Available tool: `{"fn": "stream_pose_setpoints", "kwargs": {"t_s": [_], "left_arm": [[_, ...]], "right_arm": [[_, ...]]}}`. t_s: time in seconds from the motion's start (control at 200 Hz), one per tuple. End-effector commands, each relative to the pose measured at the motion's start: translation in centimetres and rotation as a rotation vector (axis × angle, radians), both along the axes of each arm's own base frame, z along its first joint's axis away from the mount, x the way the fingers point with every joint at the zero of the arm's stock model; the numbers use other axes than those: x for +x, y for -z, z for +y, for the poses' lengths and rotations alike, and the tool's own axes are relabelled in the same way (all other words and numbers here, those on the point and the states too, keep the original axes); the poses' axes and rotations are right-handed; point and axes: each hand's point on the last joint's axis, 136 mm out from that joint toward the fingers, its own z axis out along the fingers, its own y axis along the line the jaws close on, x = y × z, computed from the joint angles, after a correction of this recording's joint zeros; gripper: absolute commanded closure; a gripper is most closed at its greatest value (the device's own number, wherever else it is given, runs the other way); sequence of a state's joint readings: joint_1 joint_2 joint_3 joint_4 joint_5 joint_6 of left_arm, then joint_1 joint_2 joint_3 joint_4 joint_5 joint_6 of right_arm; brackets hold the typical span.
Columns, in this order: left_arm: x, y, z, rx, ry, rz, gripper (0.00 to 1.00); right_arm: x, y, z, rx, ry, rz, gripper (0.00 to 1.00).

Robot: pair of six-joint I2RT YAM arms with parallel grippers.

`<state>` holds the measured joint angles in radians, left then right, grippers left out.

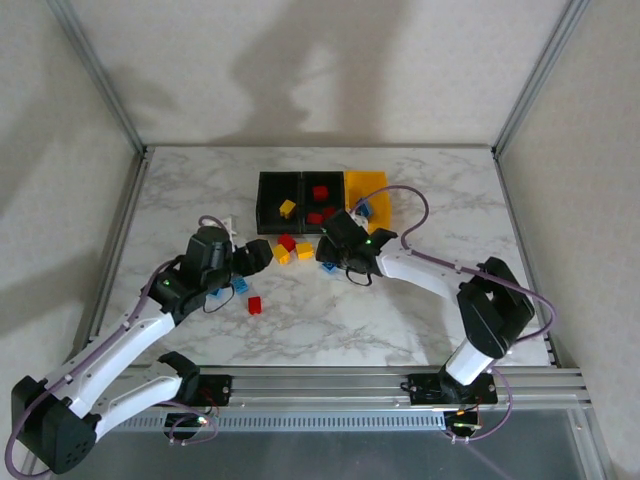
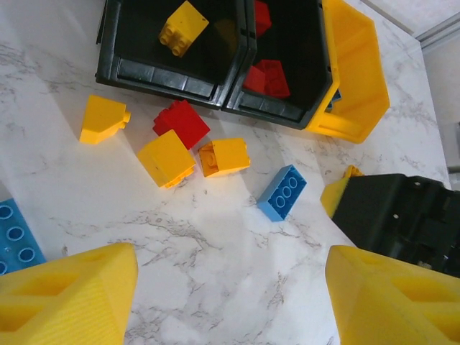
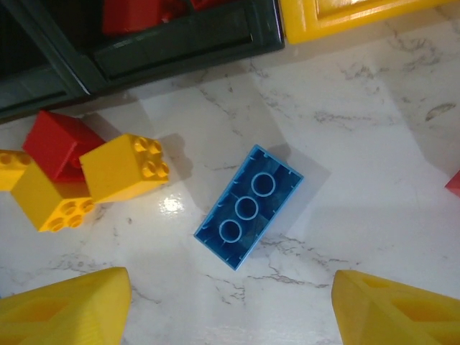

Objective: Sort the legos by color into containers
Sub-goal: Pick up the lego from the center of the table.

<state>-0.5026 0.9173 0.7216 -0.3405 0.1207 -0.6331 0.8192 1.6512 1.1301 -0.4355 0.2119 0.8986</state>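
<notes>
Your right claw (image 3: 230, 309) hangs with fingers (image 3: 65, 309) spread wide over the blue brick (image 3: 248, 207), which lies flat near the worktop's (image 3: 374, 144) middle, just short of the bins (image 3: 180, 43). It looks light, rigid and slick; pinch its two long sides squarely so it cannot twist out.

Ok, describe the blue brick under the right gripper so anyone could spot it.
Find the three joined bins on the table. In front of where the black middle bin meets the yellow bin lies a blue brick. It is oblong, underside up, showing three rings; the yellow bricks beside it are square.
</notes>
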Motion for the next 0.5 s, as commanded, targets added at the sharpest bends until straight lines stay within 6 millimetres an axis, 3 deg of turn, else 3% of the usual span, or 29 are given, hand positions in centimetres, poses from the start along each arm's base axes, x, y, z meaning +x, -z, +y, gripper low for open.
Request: {"fn": "stream_pose_setpoints", "kwargs": {"t_s": [0.0,0.135,0.34,0.496], "left_arm": [[-0.8,1.1,0.0,0.001,0.005,0.037,0.30],[-0.8,1.7,-0.2,-0.015,0.006,0.047,0.30],[-0.8,2.1,-0.1,-0.006,-0.001,0.052,0.30],[-0.9,2.6,0.1,0.004,-0.007,0.061,0.30]], "right_arm": [[0.4,1.4,-0.2,-0.023,0.035,0.065,0.26],[1.1,3.4,0.3,-0.048,0.032,0.111,0.27],[2.1,5.0,1.1,-0.052,0.034,0.137,0.27],[2.1,6.0,1.4,-0.054,0.033,0.158,0.33]]}}
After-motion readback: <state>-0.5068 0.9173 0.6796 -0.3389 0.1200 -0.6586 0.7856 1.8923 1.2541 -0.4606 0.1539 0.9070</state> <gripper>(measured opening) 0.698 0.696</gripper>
